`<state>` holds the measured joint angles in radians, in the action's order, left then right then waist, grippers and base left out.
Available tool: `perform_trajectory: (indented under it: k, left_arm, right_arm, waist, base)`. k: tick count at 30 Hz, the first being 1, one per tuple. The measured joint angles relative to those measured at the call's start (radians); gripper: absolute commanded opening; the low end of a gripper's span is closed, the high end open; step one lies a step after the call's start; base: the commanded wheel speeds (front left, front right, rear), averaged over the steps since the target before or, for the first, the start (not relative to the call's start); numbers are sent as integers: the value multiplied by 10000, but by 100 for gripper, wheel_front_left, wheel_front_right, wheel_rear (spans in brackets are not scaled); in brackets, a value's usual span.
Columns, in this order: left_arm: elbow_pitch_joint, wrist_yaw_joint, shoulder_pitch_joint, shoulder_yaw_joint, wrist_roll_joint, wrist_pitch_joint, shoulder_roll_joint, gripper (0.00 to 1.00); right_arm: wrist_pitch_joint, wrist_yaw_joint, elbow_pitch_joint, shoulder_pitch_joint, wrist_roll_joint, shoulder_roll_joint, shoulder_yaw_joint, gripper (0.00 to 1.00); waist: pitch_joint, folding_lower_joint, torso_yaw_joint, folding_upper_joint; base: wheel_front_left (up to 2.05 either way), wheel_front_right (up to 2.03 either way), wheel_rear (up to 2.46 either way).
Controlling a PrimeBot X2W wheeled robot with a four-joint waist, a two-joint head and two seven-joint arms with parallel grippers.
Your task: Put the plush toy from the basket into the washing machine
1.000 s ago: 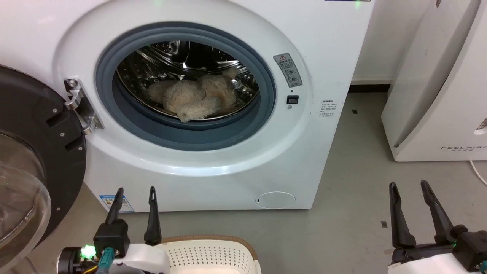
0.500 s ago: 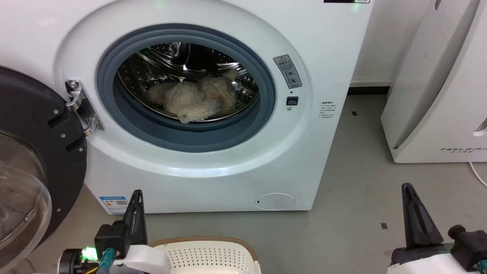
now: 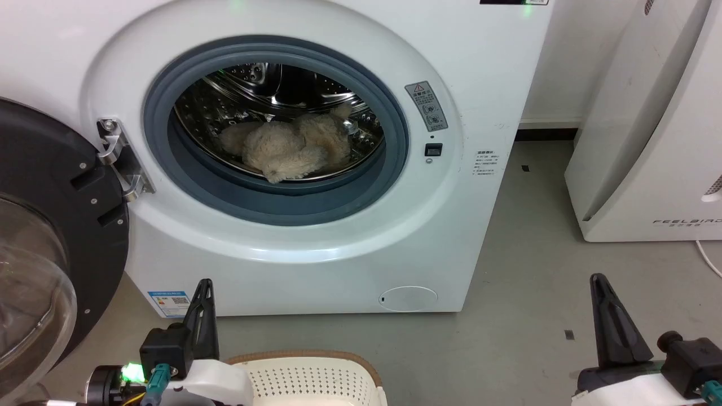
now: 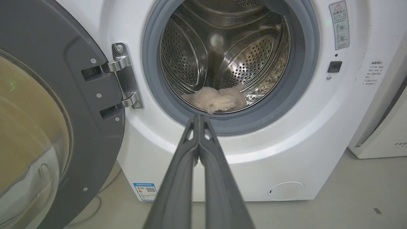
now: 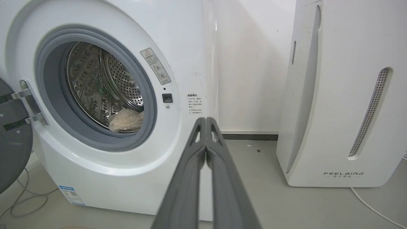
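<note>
A fluffy beige-cream plush toy (image 3: 287, 148) is seen lying on the bottom of the shiny perforated steel drum (image 4: 222, 47). It sits inside the big white front-loading washing machine (image 3: 338, 254), just behind the grey gasket (image 3: 169, 141). The cream perforated plastic basket (image 3: 310, 375) with a brown braided rim is seen near, bottom centre. Only its far part is framed, so its contents cannot be told. The left gripper (image 3: 203, 288) is clenched on nothing, parked low left beside the basket. The right gripper (image 3: 599, 282) is likewise clamped empty, low right over the grey floor (image 3: 536, 293). The black-rimmed glass door (image 3: 56, 225) is swung open at left. Step judged: placement done, arms parked clear. Next move, if any is called for: the door is to be pushed closed from the left. The toy looks far enough in not to be pinched.
</note>
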<state>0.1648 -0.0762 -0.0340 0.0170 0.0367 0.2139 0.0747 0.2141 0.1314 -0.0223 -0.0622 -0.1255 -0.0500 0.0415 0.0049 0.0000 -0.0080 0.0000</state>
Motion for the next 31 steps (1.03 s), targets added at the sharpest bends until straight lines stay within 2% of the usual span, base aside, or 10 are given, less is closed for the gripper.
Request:
perform_trajectory:
  k: [31]
  left_arm:
    - [-479,203,8,-31,-79,-640,-54,0]
  right_arm:
    - [-639,0,63,106,380,0,-140,0]
  waist:
    - [-15,0,24,0]
  base:
    - [0,0,0]
